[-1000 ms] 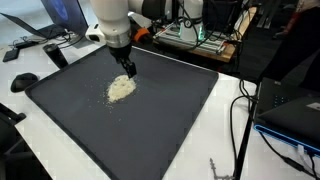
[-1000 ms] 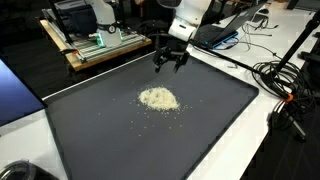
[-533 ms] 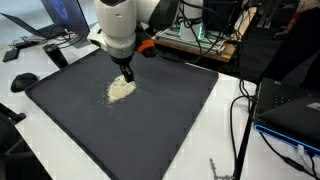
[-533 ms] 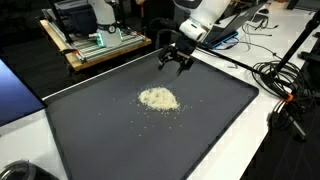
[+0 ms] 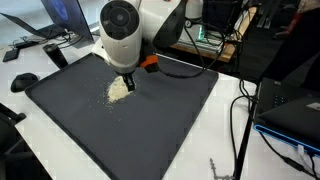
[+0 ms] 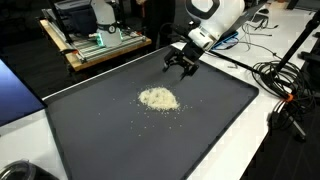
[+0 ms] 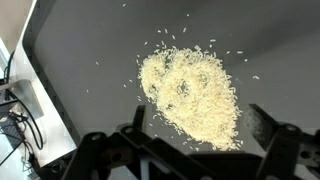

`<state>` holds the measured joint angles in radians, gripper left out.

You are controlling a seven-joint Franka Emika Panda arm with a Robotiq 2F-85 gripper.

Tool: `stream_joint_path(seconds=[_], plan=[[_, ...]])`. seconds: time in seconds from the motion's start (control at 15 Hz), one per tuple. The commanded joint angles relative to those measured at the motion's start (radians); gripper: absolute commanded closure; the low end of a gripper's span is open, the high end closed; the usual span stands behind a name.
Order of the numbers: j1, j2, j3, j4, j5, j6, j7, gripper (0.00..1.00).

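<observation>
On the dark mat, the rice lies undisturbed. The tool, jaws wide and empty, has tilted and drifted sideways, hovering just behind the rice.

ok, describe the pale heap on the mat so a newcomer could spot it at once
Find the big dark mat that takes up most of the scene. Near its middle lies a small heap of pale grains, rice-like, with a few strays scattered round it. It is the only light thing on the mat, and the open claw hangs over it without touching.
</observation>
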<state>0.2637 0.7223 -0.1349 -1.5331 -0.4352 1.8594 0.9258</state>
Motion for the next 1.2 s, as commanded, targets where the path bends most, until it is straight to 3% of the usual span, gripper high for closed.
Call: stream_joint_path(seconds=[0.0, 0.4, 1.13], plan=[[-0.017, 0.091, 0.007, 0.143, 0.021, -0.065, -0.017, 0.0], [-0.118, 0.163, 0.029, 0.27, 0.131, -0.041, -0.177, 0.0], [-0.291, 0.245, 0.065, 0.425, 0.366, -0.042, -0.61, 0.0]])
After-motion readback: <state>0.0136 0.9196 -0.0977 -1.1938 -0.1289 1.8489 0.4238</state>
